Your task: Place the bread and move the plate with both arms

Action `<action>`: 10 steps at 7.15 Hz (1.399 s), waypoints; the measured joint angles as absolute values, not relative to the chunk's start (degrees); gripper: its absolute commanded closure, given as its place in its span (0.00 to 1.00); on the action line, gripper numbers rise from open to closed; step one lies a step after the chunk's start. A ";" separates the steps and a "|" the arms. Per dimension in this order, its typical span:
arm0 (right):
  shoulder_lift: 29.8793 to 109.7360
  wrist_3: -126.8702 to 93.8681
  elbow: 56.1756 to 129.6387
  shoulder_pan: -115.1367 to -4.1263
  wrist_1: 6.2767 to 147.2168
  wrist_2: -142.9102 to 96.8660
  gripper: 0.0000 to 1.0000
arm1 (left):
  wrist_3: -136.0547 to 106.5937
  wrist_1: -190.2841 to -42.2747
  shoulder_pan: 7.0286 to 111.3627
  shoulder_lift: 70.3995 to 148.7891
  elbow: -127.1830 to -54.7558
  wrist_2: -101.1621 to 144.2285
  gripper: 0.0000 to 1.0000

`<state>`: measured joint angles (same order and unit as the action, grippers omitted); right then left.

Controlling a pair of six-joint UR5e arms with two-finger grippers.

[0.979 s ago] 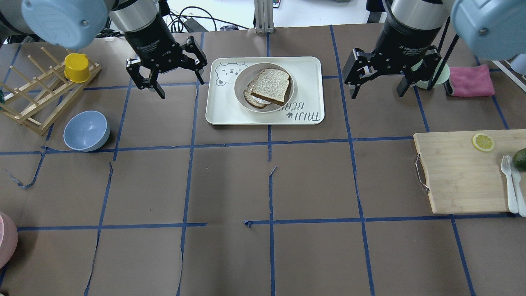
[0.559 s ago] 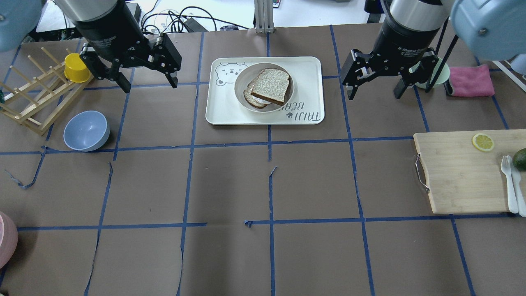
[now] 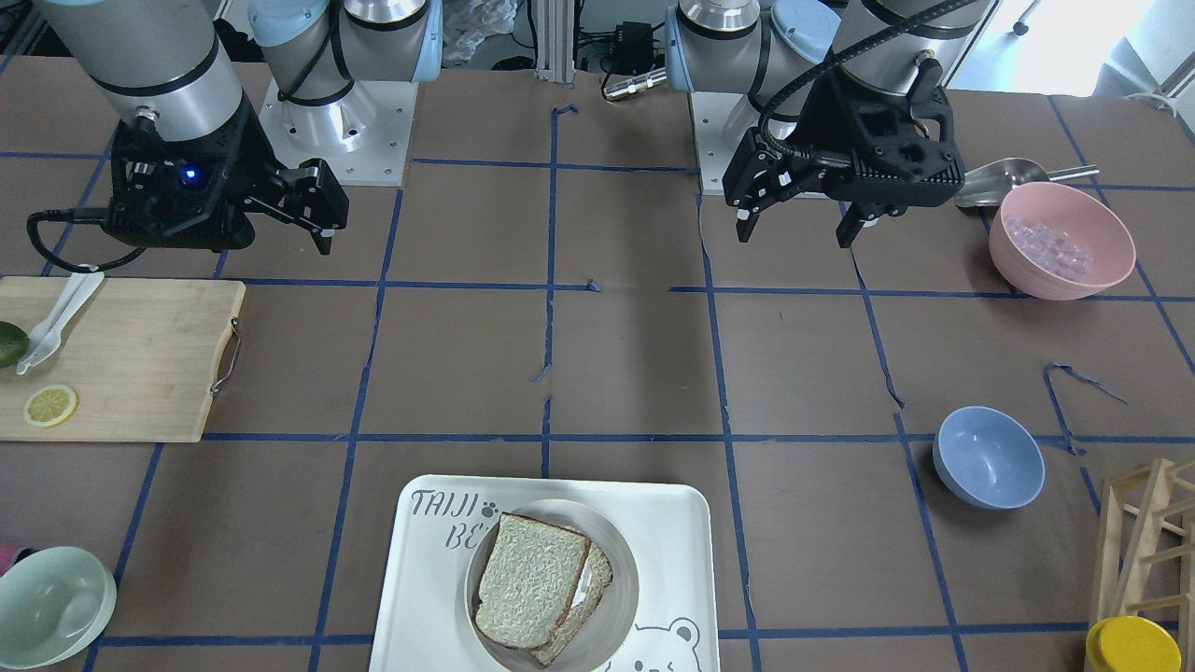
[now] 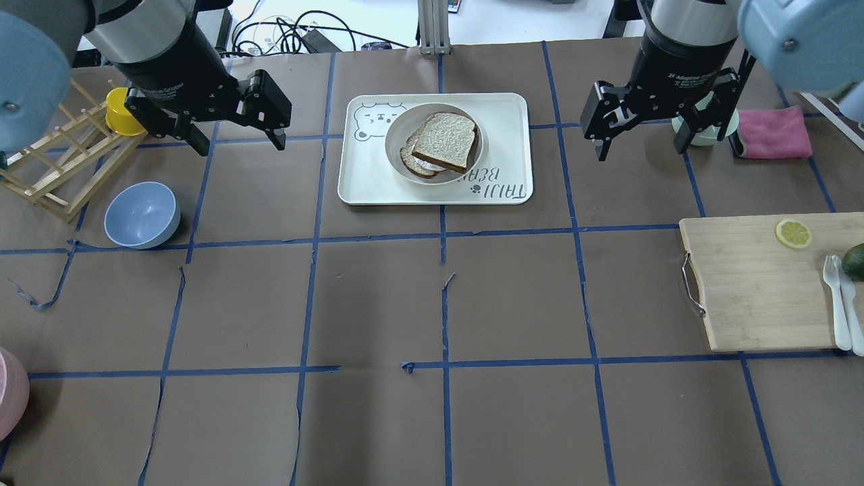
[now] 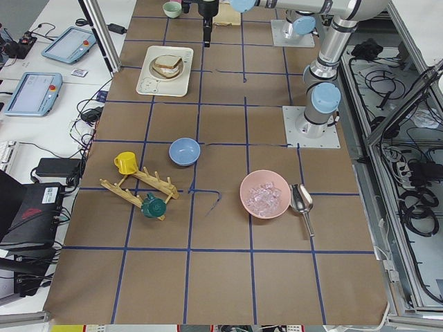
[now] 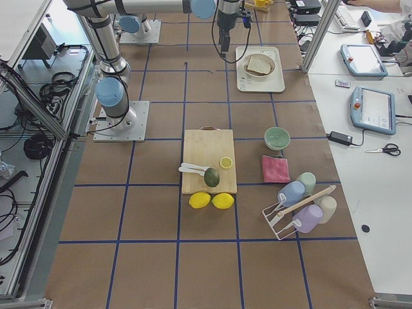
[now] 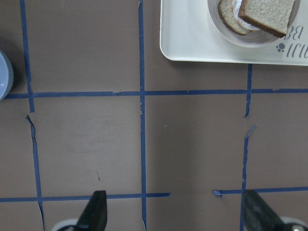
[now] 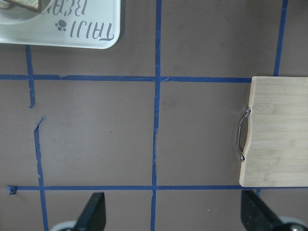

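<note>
The plain bread (image 4: pixel 444 140) lies on top of a second slice (image 4: pixel 413 164) in the round off-white plate (image 4: pixel 393 145). The plate stands on the cream tray (image 4: pixel 503 115) at the table's far middle. My left gripper (image 4: pixel 239 145) hangs open and empty, left of the tray. My right gripper (image 4: pixel 641 150) hangs open and empty, right of the tray. Neither touches the plate. The left wrist view shows the open fingers (image 7: pixel 96 214), with the bread (image 7: pixel 267 12) and tray (image 7: pixel 192 38) at the top right. The front view shows the bread (image 3: pixel 530 579) near its bottom edge.
A blue bowl (image 4: pixel 142 214), a wooden rack (image 4: pixel 61 162) and a yellow cup (image 4: pixel 121 111) stand at the left. A cutting board (image 4: pixel 763 283) with a lemon slice lies at the right, a pink cloth (image 4: pixel 773 131) and a green bowl (image 4: pixel 705 128) behind it. A pink bowl (image 3: pixel 1061 238) stands near the left arm.
My left gripper has moved left, away from the tray toward the rack. My right gripper has shifted slightly right. Both stayed open. Bread and plate have not moved.
</note>
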<state>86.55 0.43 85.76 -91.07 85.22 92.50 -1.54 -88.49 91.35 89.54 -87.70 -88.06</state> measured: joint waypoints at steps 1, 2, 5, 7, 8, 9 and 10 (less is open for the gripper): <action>86.57 0.34 85.72 -91.14 85.35 92.56 0.00 | -1.44 -87.05 91.38 89.15 -88.61 -90.50 0.00; 86.45 0.23 85.70 -91.18 85.42 92.60 0.00 | -1.39 -86.36 91.42 89.03 -89.03 -92.52 0.00; 86.40 0.32 85.64 -91.23 86.14 92.66 0.00 | -2.01 -85.35 91.49 89.02 -89.24 -93.36 0.00; 87.90 0.41 84.54 -91.26 88.02 92.17 0.00 | -2.15 -85.01 91.26 88.97 -89.07 -93.40 0.00; 88.22 0.41 84.20 -91.27 88.36 91.04 0.00 | -2.18 -84.94 91.19 88.86 -89.05 -93.42 0.00; 88.30 0.38 84.08 -91.26 88.49 89.84 0.00 | -2.19 -84.91 91.17 88.78 -89.05 -93.42 0.00; 88.26 0.34 84.23 -91.26 88.69 89.19 0.00 | -2.20 -84.91 91.15 88.73 -89.08 -93.43 0.00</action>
<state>88.26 0.34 84.23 -91.26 88.69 89.19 -2.20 -84.91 91.15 88.73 -89.08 -93.43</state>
